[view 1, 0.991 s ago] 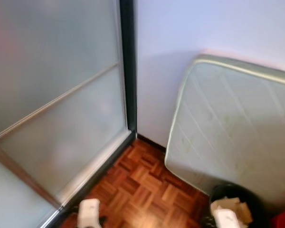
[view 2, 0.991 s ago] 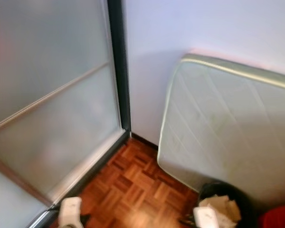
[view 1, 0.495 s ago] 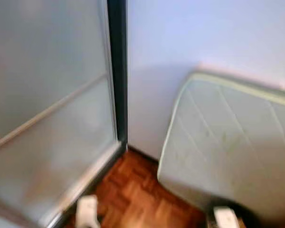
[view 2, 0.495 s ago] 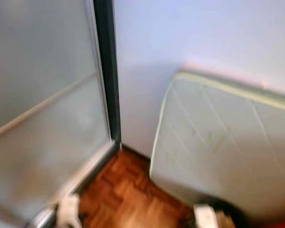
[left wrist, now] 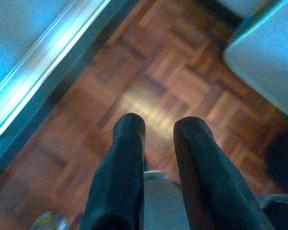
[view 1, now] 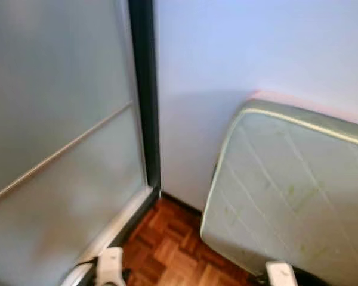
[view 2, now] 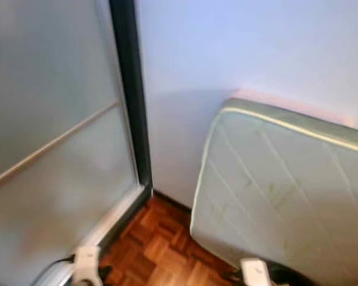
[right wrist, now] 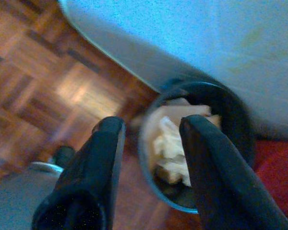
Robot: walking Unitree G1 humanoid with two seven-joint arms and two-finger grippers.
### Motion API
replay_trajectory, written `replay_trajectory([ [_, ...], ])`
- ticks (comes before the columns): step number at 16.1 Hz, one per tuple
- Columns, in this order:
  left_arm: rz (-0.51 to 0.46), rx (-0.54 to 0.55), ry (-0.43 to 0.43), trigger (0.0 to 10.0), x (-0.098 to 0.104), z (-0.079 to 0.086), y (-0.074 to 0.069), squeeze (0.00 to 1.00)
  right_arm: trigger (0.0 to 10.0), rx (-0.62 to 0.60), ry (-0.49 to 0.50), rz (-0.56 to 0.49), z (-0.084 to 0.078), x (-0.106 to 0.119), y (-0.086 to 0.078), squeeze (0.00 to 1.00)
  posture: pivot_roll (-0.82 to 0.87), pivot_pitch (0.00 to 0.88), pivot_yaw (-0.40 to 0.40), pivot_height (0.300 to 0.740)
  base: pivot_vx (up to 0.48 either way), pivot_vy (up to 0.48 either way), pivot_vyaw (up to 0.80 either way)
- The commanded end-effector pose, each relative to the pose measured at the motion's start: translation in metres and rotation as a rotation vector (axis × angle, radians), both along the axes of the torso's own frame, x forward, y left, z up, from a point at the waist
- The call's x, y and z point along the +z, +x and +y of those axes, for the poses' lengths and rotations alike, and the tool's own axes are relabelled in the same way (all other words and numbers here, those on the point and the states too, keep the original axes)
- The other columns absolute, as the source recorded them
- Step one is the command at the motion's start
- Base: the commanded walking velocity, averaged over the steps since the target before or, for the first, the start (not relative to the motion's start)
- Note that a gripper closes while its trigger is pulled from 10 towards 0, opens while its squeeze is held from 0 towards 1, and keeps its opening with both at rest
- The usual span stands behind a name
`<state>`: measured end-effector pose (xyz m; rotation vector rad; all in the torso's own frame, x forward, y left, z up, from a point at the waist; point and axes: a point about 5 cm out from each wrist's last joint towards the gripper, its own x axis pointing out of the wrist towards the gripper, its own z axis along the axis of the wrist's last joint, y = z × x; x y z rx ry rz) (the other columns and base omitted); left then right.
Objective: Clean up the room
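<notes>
The robot appears to be between pickups, or just done with a drop at the bin: both arms hang low over the floor and neither carries anything. The next move calls for finding more litter, which means turning away from this corner, since little shows here to collect.

Nearest, the right pincer (right wrist: 149,139) hangs above the black waste bin (right wrist: 230,108), its two black fingers spread fairly wide with nothing between them. Crumpled pale paper (right wrist: 170,143) lies inside the bin, and something red (right wrist: 273,167) sits just beside the bin. The left pincer (left wrist: 158,143) is over bare parquet floor (left wrist: 163,72); its fingers stand a little apart, with only a narrow gap, and they hold nothing and touch nothing.

Farther off, the pale quilted mattress (view 1: 286,190) leans upright against the white wall (view 1: 256,53), with the bin at its foot. To the robot's left, a frosted glass sliding door (view 1: 53,131) in a dark frame (view 1: 144,95) meets that wall at the corner.
</notes>
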<state>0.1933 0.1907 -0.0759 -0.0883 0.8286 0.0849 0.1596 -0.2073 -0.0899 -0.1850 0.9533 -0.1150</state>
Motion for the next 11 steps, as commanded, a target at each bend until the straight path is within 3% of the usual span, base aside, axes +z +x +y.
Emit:
replay_trajectory([
  [1, -0.004, -0.012, -0.014, 10.0, 0.000, -0.008, 0.002, 0.00, 10.0, -0.012, -0.019, 0.016, -0.009, -0.001, -0.007, 0.00, -0.02, 0.033, -0.034, 0.740, 0.304, 0.000, 0.00],
  [5, -0.003, -0.012, -0.015, 10.0, 0.000, -0.008, 0.002, 0.00, 10.0, -0.013, -0.020, 0.017, -0.010, -0.001, -0.009, 0.00, -0.02, 0.034, -0.035, 0.740, 0.299, 0.000, 0.00],
  [11, 0.003, -0.009, -0.015, 10.0, -0.001, -0.008, 0.000, 0.00, 10.0, 0.002, -0.012, 0.009, 0.005, 0.000, 0.002, 0.00, -0.02, 0.036, -0.036, 0.740, 0.295, 0.000, 0.00],
])
